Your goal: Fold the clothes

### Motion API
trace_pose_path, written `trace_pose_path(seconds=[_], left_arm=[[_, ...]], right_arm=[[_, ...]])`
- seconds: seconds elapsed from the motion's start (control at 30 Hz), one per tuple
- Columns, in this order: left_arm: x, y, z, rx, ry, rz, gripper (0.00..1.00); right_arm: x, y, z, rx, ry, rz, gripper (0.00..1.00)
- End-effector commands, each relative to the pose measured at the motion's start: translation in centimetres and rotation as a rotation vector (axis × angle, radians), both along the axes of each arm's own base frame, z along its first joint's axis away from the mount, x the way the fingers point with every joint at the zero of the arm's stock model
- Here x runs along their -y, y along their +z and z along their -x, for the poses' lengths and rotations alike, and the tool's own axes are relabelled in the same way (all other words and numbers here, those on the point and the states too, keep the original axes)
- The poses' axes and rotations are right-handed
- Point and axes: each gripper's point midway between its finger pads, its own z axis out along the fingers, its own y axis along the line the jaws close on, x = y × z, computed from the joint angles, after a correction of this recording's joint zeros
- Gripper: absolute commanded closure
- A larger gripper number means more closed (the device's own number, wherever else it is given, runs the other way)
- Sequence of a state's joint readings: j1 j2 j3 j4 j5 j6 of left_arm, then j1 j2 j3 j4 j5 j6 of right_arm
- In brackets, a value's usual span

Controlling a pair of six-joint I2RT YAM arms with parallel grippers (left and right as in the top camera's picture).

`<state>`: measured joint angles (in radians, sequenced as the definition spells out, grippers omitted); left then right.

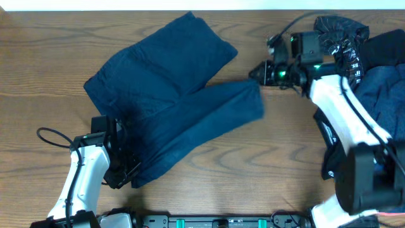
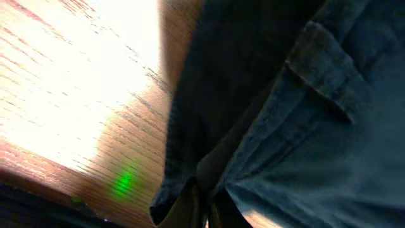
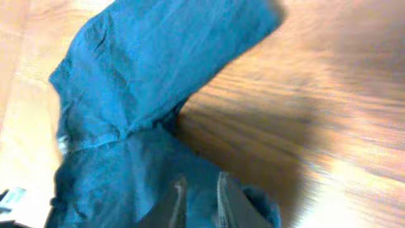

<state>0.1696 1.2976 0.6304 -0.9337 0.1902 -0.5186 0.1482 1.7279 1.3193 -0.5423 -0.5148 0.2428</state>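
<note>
The left gripper (image 1: 123,172) clamps the one navy trousers (image 1: 171,95)

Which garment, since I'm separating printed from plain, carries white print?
The black garment in the far right corner; the trousers and neighbouring pile are plain navy.

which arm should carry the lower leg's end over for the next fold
Right, likely. The right end effector is right at that leg's hem on the navy trousers, though whether it grips is unclear. The left end effector is at the far waist end, pinching cloth there.
</note>
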Motion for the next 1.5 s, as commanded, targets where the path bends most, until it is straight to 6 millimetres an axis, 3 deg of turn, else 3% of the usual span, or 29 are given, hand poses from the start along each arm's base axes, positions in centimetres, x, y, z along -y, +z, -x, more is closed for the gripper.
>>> trace_pose_path(seconds=[0.0,0.17,0.4,0.47,0.67,0.77,0.87,0.93,0.97,1.0,1.03,1.17,1.3,1.47], left_arm=[[-0.4,0.3,-0.3,0.012,-0.012,-0.02,0.94],[-0.4,0.3,-0.3,0.012,-0.012,-0.02,0.94],[-0.4,0.3,-0.3,0.012,-0.012,-0.02,0.94],[-0.4,0.3,-0.3,0.012,-0.012,-0.021,0.94],[-0.5,0.3,-0.3,0.014,-0.012,-0.021,0.94],[-0.5,0.3,-0.4,0.016,-0.012,-0.021,0.94],[-0.5,0.3,-0.4,0.016,-0.012,-0.021,0.94],[-0.5,0.3,-0.4,0.016,-0.012,-0.021,0.94],[-0.5,0.3,-0.4,0.016,-0.012,-0.021,0.94],[-0.5,0.3,-0.4,0.016,-0.012,-0.021,0.94],[-0.5,0.3,-0.4,0.016,-0.012,-0.021,0.94],[-0.5,0.3,-0.4,0.016,-0.012,-0.021,0.94],[-0.5,0.3,-0.3,0.018,-0.038,-0.019,0.94],[-0.5,0.3,-0.4,0.019,-0.037,-0.019,0.94]], right_arm=[[3.5,-1.7,0.2,-0.041,-0.106,0.166,0.83],[7.6,-4.9,2.9,-0.194,-0.194,0.39,0.63],[8.4,-7.4,7.5,-0.354,-0.094,0.478,0.6],[8.1,-8.6,8.8,-0.397,-0.076,0.462,0.53],[5.4,-12.4,13.2,-0.487,0.056,0.308,0.51],[3.5,-13.5,14.5,-0.471,0.138,0.21,0.49],[3.0,-14.4,15.1,-0.463,0.152,0.187,0.44],[2.9,-14.9,15.3,-0.454,0.156,0.188,0.48],[2.8,-15.0,15.3,-0.45,0.159,0.188,0.59],[2.7,-15.1,15.4,-0.447,0.162,0.188,0.83],[2.6,-15.1,15.4,-0.446,0.165,0.189,0.99],[2.3,-13.9,16.2,-0.488,0.172,0.155,0.99],[3.7,-9.4,16.5,-0.566,0.129,0.142,0.99],[5.4,-2.9,12.3,-0.384,0.053,0.141,0.99]])
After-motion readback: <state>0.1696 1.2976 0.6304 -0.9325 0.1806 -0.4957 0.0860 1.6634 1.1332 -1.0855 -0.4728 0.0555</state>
